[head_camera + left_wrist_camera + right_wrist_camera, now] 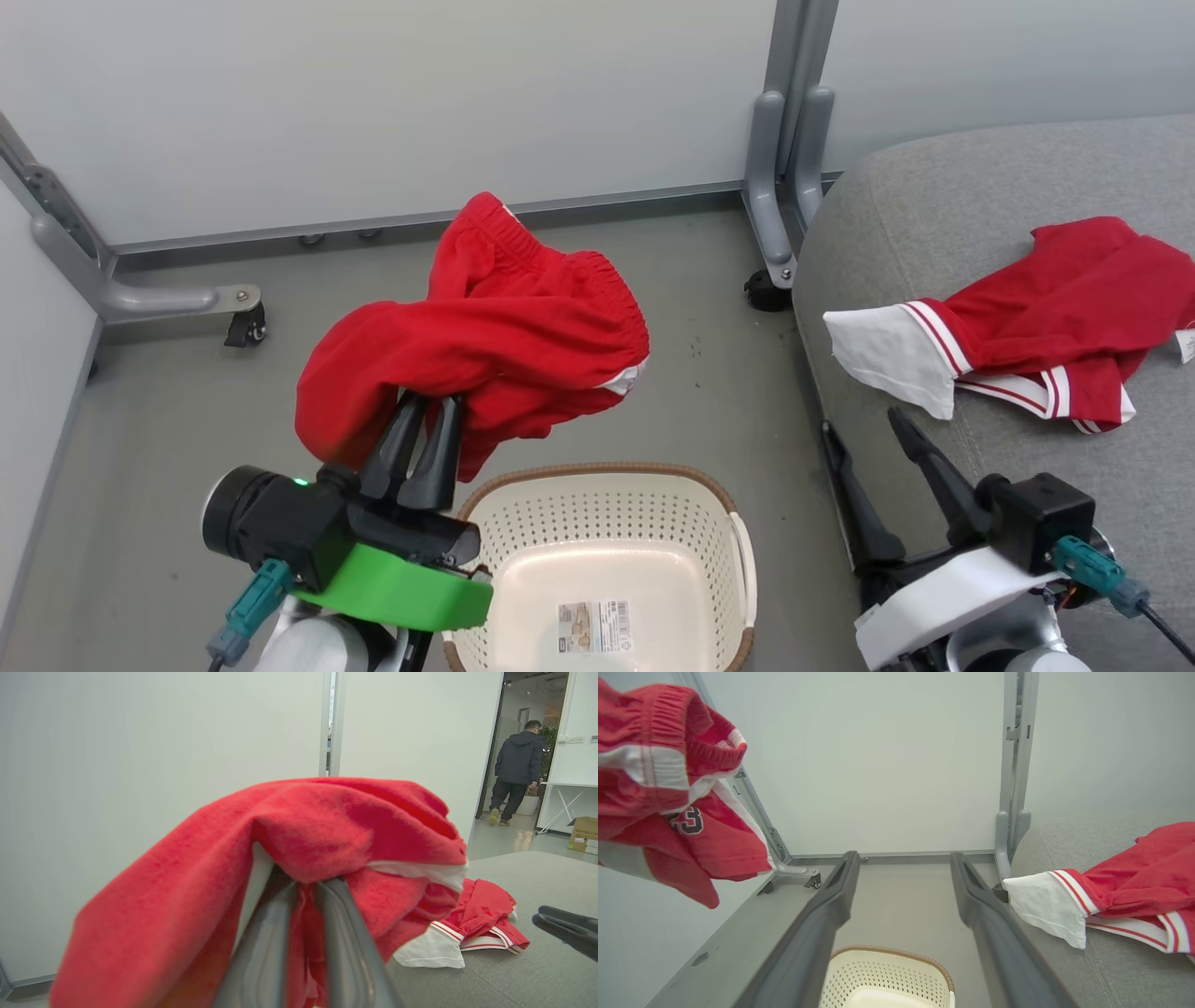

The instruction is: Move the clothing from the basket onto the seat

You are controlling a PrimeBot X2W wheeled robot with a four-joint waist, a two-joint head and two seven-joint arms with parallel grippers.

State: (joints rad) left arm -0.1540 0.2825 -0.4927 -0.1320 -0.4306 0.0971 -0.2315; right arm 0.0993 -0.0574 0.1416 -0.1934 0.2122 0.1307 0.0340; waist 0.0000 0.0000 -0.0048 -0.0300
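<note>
Overhead, left jaws: nearly closed on a fold of the smaller red piece [485,317], which drapes over their tips above the floor [709,392] just beyond the basket [597,471]. I judge it is held high so the right jaws can come and take it over.
Overhead, right jaws: spread wide with nothing in them, at the seat's near edge, just short of the jersey [1046,317].
Overhead, jersey: lies crumpled on the seat, white sleeve towards the basket. That half of the task looks done.
Overhead, basket: on the floor between the two arms, with nothing in it but one label [594,625] on its bottom.
Left wrist, grip: two dark fingers [261,952] close together, with red cloth between and over them. The jersey [481,905] lies on the grey seat beyond, and one person [516,765] is in a far doorway, back turned.
Right wrist, jaws: wide apart and bare, aimed over the basket [878,975]. The smaller red piece [668,788] hangs at upper left, showing its white band. The jersey [1134,882] is on the right.
Count: two garments, one held and one placed; one basket; one seat; two sets of jaws.
</note>
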